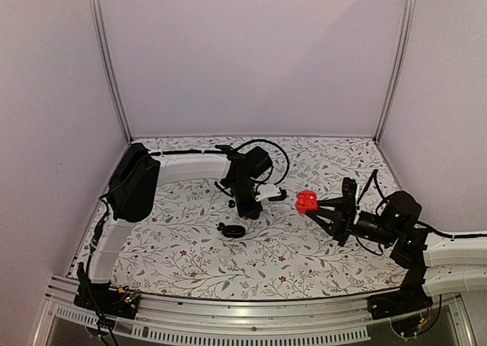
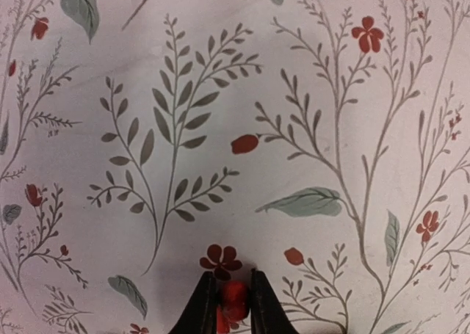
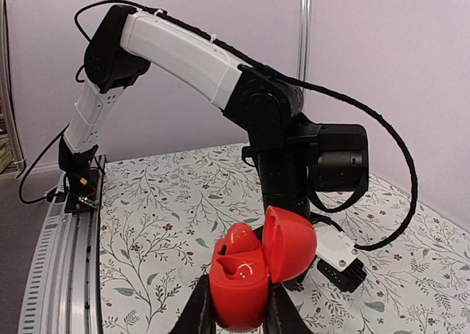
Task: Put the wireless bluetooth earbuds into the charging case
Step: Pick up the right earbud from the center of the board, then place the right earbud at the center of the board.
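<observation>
One open red case (image 3: 250, 271) sits pinched in the right hand (image 3: 241, 310); left hand (image 2: 233, 305) narrow, grip unclear.

Red hinged case (image 3: 246, 282), open: one. Small red bud (image 2: 234, 296): one. Black oval case (image 1: 233, 230): one. Small black bud (image 1: 230, 203), at its twelve o'clock: one.

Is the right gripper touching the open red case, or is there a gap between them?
Touching. In the right wrist view, the jaws of the right gripper press against both sides of the red case, with no gap.
</observation>
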`<state>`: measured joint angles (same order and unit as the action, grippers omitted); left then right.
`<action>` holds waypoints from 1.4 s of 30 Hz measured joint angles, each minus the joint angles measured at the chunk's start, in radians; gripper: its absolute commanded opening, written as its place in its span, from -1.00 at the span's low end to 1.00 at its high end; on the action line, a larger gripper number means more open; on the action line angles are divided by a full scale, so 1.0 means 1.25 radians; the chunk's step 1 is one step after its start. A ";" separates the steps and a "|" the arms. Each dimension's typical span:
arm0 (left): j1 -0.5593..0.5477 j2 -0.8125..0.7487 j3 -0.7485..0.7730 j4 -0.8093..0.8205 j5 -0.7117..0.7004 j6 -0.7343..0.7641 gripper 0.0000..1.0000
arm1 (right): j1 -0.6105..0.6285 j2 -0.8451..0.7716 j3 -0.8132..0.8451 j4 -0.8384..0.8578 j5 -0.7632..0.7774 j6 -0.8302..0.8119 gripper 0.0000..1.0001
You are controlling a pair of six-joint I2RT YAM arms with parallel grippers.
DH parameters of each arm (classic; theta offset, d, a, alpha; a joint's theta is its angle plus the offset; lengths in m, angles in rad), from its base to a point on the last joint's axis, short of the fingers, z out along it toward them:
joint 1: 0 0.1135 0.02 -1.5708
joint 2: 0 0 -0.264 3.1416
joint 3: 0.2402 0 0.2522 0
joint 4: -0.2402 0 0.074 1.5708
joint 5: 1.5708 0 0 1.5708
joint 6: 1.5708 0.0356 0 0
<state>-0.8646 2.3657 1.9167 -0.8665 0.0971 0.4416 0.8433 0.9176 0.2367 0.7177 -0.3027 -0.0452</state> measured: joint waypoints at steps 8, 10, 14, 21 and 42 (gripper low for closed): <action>0.002 -0.027 -0.033 0.042 -0.009 -0.020 -0.83 | 0.000 0.013 0.013 0.006 0.034 -0.004 -1.00; 0.004 -0.055 -0.062 0.068 -0.011 -0.031 -0.83 | 0.000 0.021 0.016 0.015 0.042 -0.004 -1.00; 0.014 -0.150 -0.136 0.152 0.003 -0.060 -0.83 | 0.000 0.040 0.016 0.034 0.065 -0.003 -1.00; 0.037 -0.302 -0.243 0.308 0.036 -0.131 -0.80 | 0.000 0.052 0.028 0.055 0.081 -0.003 -1.00; 0.097 -0.628 -0.852 0.399 -0.209 -0.934 -0.88 | -0.001 0.030 0.028 0.054 0.093 -0.003 -1.00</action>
<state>-0.7429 1.5810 0.8513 -0.3679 -0.1646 -0.7261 0.8417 0.9546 0.2718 0.7853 -0.1867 -0.0490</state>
